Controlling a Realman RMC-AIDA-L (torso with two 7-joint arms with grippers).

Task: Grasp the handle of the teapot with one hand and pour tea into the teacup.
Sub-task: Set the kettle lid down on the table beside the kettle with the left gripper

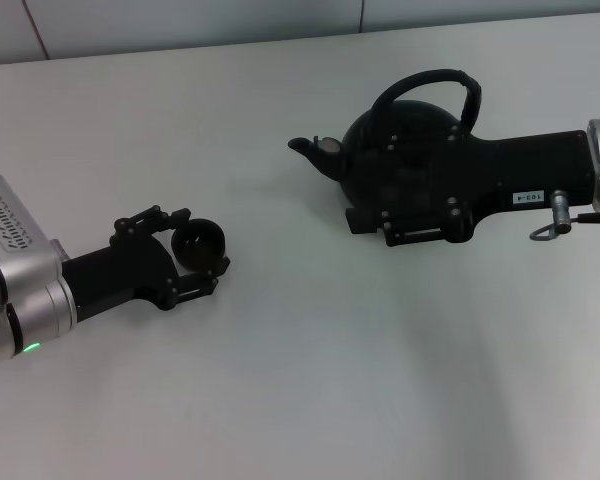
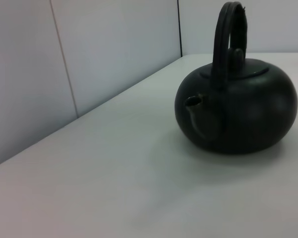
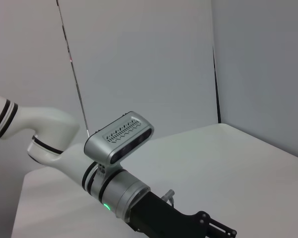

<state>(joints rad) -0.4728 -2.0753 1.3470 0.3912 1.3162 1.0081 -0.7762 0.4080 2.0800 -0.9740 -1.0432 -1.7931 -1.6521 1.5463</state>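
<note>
So the whole thing hinges on the gap between spout and cup: the teapot (image 1: 400, 160) sits in the upper right of the head view with its short spout aimed toward frame-left, and the teacup (image 1: 197, 243) is well apart from it, down in the left-middle of the frame. The right gripper (image 1: 415, 215) comes in from the right edge and overlaps the pot's body, held high above it, while the handle (image 1: 430, 85) arches free above, running roughly along the spout line. Whether that gripper's fingers are open or closed on anything can't be told from here, black on black. The left gripper (image 1: 202, 252) has its fingers spread around the teacup, apparently not squeezing it yet. The right arm is clearly the nearer one for the pot, so the pour probably means carrying it left and down-frame. The desk (image 1: 330, 380) is plain matte white, and pale panel walls (image 2: 89, 49) sit behind it.
</note>
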